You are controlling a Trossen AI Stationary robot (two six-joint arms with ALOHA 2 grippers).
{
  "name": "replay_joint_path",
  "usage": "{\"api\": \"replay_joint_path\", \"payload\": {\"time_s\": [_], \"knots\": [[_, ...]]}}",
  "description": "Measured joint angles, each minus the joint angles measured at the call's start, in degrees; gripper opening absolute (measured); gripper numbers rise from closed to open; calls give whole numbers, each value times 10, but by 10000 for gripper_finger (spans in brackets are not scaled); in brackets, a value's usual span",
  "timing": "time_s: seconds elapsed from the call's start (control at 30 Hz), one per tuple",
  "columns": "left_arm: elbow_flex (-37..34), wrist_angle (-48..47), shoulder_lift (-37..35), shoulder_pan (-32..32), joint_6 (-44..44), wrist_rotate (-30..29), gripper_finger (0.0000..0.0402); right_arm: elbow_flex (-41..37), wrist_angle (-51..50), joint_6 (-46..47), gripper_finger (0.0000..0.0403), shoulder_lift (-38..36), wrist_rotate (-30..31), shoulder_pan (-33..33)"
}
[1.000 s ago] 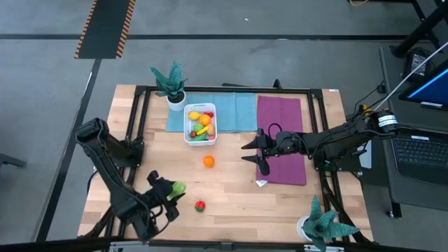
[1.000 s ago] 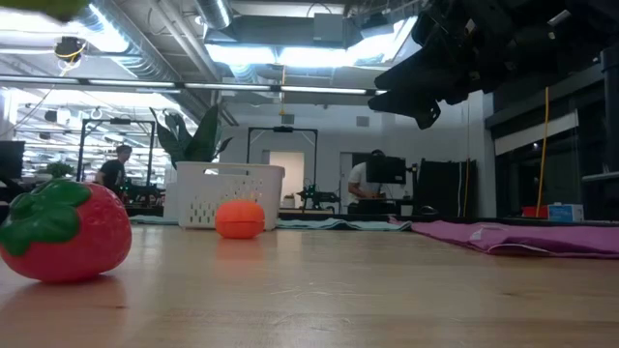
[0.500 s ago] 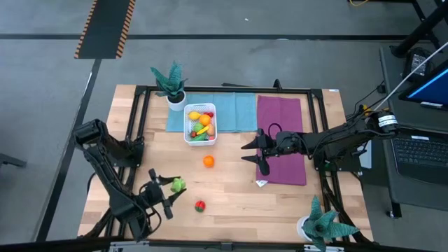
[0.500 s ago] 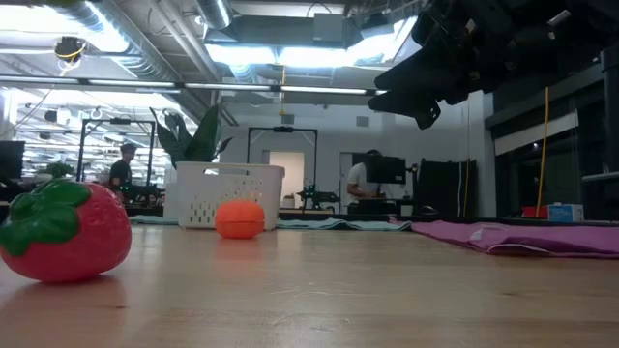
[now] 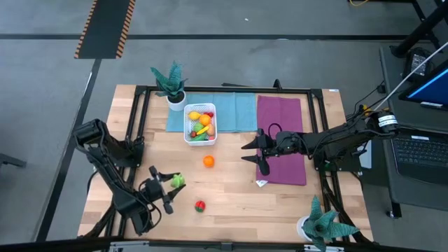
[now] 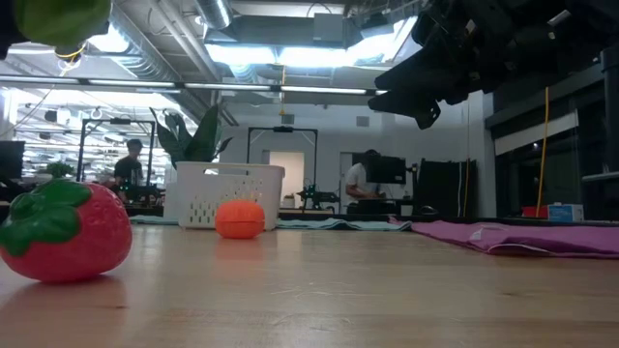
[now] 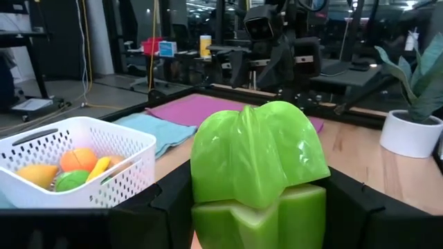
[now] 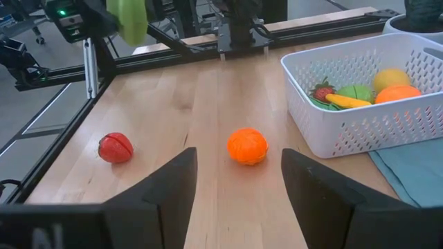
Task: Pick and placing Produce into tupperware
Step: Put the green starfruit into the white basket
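The left gripper point(image 5: 168, 187) hung above the near-left part of the wooden table point(image 5: 231, 192), its jaws clamped on a green toy vegetable point(image 5: 178, 182). In the left wrist view that green piece point(image 7: 257, 166) filled the space between the two dark fingers, blocky and lobed, its pale cut base below and its rounded top pointing up. Its long axis ran up and down, across the level fingers, though it was only slightly longer than wide.

The white perforated basket point(image 5: 200, 123) lay ahead of these jaws and off to one side, well apart from them, across open table. It already held several pieces, among them orange, yellow and green ones point(image 7: 76, 169). From the left jaws, the carry would run forward toward the teal cloth point(image 5: 231, 112) on which the basket partly rested.

Two pieces were on the bare wood. A red toy strawberry point(image 5: 200, 206) lay just beside the left jaws, on the side away from the basket. An orange toy fruit point(image 5: 208, 162) lay between the two grippers, nearer the basket.

The right gripper point(image 5: 259, 155) hovered at the edge of the purple cloth point(image 5: 281, 140), jaws apart and holding nothing. In its own wrist view the orange fruit point(image 8: 247, 146) lay straight ahead between its fingers point(image 8: 325, 194), so the right arm was judged better placed for that piece, and the left arm for the strawberry.
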Motion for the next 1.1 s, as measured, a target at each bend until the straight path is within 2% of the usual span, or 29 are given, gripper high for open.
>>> {"api": "replay_joint_path", "payload": {"time_s": [0.17, 0.73, 0.97, 1.1], "knots": [[0, 0, 0, 27, 0, 0, 208, 0, 0, 1, 213, 0, 0, 0], [0, -1, 0, 176, 33, 2, 208, 0, 0, 2, 213, 0, 0, 0], [0, -7, 0, 223, 77, 76, 209, 0, 1, 2, 213, 0, 18, 0], [0, -14, 0, 261, 90, 93, 209, 0, 2, 2, 213, 0, 43, 0]]}}
